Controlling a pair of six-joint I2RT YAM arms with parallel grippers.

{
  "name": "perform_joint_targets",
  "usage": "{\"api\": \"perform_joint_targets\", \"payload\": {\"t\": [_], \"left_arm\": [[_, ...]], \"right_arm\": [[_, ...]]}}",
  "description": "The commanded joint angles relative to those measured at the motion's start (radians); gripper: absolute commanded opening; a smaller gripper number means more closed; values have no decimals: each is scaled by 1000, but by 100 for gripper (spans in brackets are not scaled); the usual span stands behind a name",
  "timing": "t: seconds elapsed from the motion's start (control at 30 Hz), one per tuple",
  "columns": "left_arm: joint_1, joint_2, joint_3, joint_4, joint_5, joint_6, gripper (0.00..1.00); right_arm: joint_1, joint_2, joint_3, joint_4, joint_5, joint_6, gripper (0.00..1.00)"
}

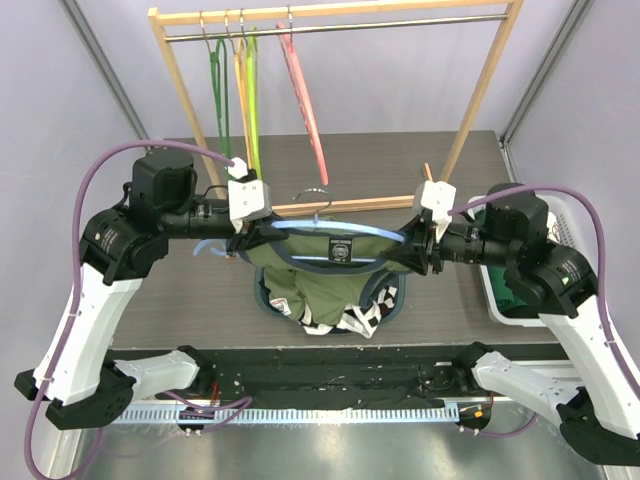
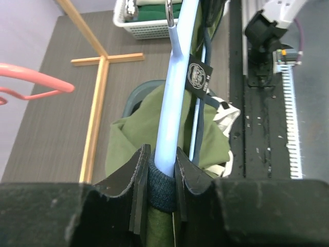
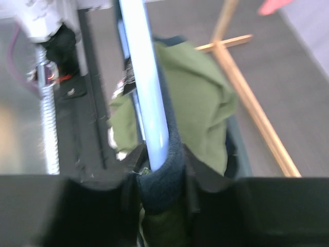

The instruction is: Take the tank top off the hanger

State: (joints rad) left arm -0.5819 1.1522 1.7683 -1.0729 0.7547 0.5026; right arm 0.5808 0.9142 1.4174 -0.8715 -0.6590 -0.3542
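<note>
A light-blue hanger [image 1: 330, 226] hangs level between my two arms, above the table. On it is the olive-green tank top [image 1: 320, 285] with dark navy trim and a black label, its body drooping down. My left gripper [image 1: 243, 240] is shut on the hanger's left end, where the navy strap [image 2: 162, 190] wraps the blue arm [image 2: 175, 92]. The right gripper [image 1: 415, 243] is opening at the other end, its jaws still around the navy strap [image 3: 164, 175] over the blue arm [image 3: 146, 87]. Green cloth [image 3: 198, 103] falls away beyond it. The right wrist view is blurred.
A wooden rack [image 1: 180, 90] stands behind, holding green, orange and pink hangers [image 1: 305, 90]. Its base bar [image 2: 97, 92] crosses the table. A dark bin with patterned clothes [image 1: 385, 300] sits under the tank top. A white basket [image 1: 500, 290] of green cloth is at the right.
</note>
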Motion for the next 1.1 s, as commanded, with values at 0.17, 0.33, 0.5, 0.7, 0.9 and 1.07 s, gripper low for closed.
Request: {"api": "perform_joint_targets", "payload": {"t": [0.17, 0.33, 0.5, 0.7, 0.9, 1.07], "left_arm": [[-1, -52, 2, 160, -196, -61, 0], [13, -68, -13, 160, -198, -61, 0], [22, -71, -10, 156, -183, -65, 0], [33, -63, 3, 159, -153, -79, 0], [39, -68, 2, 160, -147, -76, 0], [39, -68, -4, 160, -140, -76, 0]], "right_arm": [[4, -193, -118, 284, 549, 213, 100], [4, -285, -164, 247, 686, 370, 100], [4, -342, -314, 324, 673, 572, 98], [4, -328, -413, 465, 490, 733, 91], [4, -322, -452, 543, 464, 784, 55], [4, -296, -456, 604, 420, 817, 43]]}}
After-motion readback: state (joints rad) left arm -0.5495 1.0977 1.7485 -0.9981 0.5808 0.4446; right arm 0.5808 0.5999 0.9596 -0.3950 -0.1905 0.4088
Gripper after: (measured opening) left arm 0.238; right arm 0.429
